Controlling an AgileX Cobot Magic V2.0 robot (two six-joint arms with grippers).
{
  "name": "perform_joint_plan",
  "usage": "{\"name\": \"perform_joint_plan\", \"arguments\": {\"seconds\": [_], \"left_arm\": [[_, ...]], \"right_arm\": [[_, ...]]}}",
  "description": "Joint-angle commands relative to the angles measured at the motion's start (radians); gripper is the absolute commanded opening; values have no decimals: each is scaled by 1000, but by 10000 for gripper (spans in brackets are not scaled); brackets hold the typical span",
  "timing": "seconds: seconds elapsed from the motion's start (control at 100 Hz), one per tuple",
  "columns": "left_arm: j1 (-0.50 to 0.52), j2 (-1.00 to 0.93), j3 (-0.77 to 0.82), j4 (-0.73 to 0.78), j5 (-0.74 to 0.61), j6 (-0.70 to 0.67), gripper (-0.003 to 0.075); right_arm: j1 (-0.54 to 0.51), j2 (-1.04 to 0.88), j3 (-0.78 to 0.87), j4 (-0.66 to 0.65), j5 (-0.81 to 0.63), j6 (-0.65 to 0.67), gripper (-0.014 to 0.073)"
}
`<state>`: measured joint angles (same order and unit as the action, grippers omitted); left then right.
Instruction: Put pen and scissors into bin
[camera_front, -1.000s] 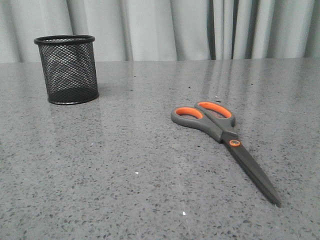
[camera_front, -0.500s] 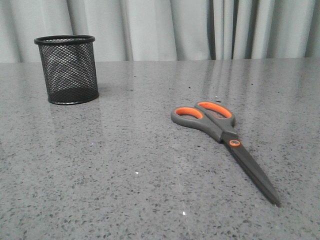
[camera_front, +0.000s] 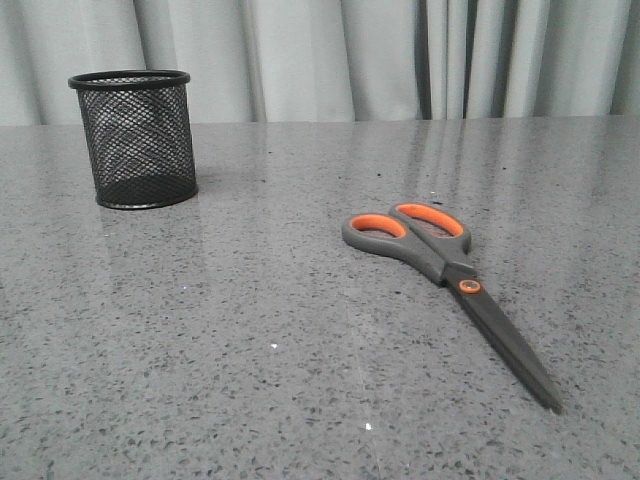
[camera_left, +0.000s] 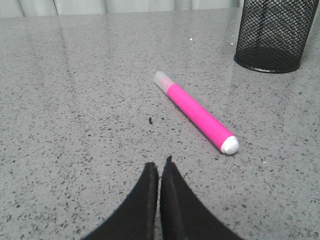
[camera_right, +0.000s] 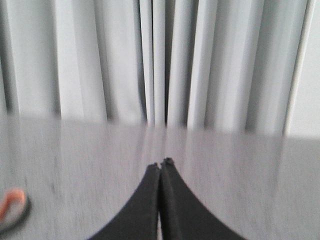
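1. Nothing has moved: scissors (camera_front: 447, 278) lie flat at right, mesh bin (camera_front: 135, 138) stands far left.
2. Pink pen (camera_left: 196, 111) lies near the bin on the speckled tabletop (camera_front: 250, 330).
3. Left end effector (camera_left: 159, 168) and right end effector (camera_right: 161, 163) are pressed together, empty.

My front camera sits low, looking forward across the table (camera_front: 250, 380) to the curtain (camera_front: 300, 60). My left wrist camera looks down close past its closed jaws, sharing the mesh cup (camera_left: 275, 35) with the front view. My right wrist camera faces level beyond its closed jaws at the curtain, blurred.
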<state>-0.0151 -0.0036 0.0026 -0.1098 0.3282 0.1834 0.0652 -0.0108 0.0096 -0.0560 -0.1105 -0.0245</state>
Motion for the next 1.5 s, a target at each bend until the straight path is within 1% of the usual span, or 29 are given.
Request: {"name": "perform_joint_plan", "arguments": {"seconds": [0.0, 0.1, 0.2, 0.24, 0.27, 0.36, 0.4, 0.43, 0.45, 0.49, 0.5, 0.52, 0.56, 0.63, 0.7, 0.8, 0.9, 0.97, 1.02, 1.04, 1.09, 1.12, 1.13, 1.18, 1.22, 1.27, 1.39, 1.42, 1.49], "left_arm": [[2, -33, 43, -12, -60, -9, -19], [2, -33, 43, -12, -60, -9, -19], [2, -33, 43, 9, -99, -5, -19], [2, -33, 43, -38, -144, -7, -19], [2, -33, 43, -110, -180, -15, -19], [1, -33, 43, -398, -297, -14, -19], [1, -33, 43, -558, -343, -14, -19], [1, -33, 43, -640, -377, -14, -19], [1, -33, 41, -680, -386, -14, -19], [1, -33, 40, -823, -405, -14, -19], [1, -33, 40, -823, -405, -14, -19], [1, -33, 40, -909, -408, -14, -19], [1, -33, 40, -1027, -410, -14, -19], [1, -33, 38, -1216, -418, -14, -19], [1, -33, 34, -1329, -423, -14, -19], [1, -33, 34, -1325, -426, -12, -19], [1, -32, 18, -1281, -368, 0, -18], [1, -15, -23, -1221, -282, 0, -12], [1, 17, -63, -1140, -222, 0, 10], [1, 36, -84, -1120, -198, 0, 25], [1, 91, -138, -1056, -147, 0, 78], [1, 137, -173, -1009, -111, 0, 127], [1, 147, -191, -999, -103, 0, 138], [1, 234, -271, -920, -43, 0, 221], [1, 304, -325, -860, 4, 0, 272], [1, 389, -411, -797, 59, 0, 299], [1, 593, -585, -677, 176, -16, 295], [1, 640, -623, -643, 204, -37, 295], [1, 755, -717, -528, 291, -138, 295]], "right_arm": [[-6, -19, 16, 38, -209, 35, -58], [-6, -19, 14, 106, -256, 138, -58], [-6, -19, 14, 117, -234, 150, -58], [-6, -19, 14, 133, -221, 160, -58], [-6, -19, 14, 152, -216, 166, -58], [-6, -19, 14, 217, -196, 170, -58], [-6, -19, 14, 237, -194, 172, -58], [-6, -19, 12, 246, -194, 178, -58], [-6, -19, 12, 248, -194, 181, -58], [-6, -19, 12, 251, -194, 196, -58], [-6, -19, 12, 251, -194, 196, -58], [-6, -19, 12, 256, -194, 209, -58], [-6, -19, 10, 263, -192, 224, -58], [-6, -19, -11, 263, -151, 227, -57], [-6, -19, -46, 263, -78, 227, -57], [-6, -19, -107, 263, 38, 227, -57], [-6, -5, -184, 263, 161, 227, -50], [-6, 27, -247, 263, 270, 227, -3], [-6, 59, -290, 263, 340, 226, 64], [-6, 74, -307, 263, 365, 223, 85], [-6, 116, -344, 263, 417, 202, 172], [-6, 150, -370, 263, 450, 184, 225], [-6, 150, -370, 263, 456, 181, 225], [-6, 208, -409, 263, 503, 161, 288], [-6, 253, -437, 263, 528, 155, 314], [-6, 301, -466, 263, 540, 155, 318], [14, 373, -505, 263, 512, 155, 318], [20, 380, -510, 263, 505, 155, 318], [33, 384, -511, 263, 494, 155, 318]]}}
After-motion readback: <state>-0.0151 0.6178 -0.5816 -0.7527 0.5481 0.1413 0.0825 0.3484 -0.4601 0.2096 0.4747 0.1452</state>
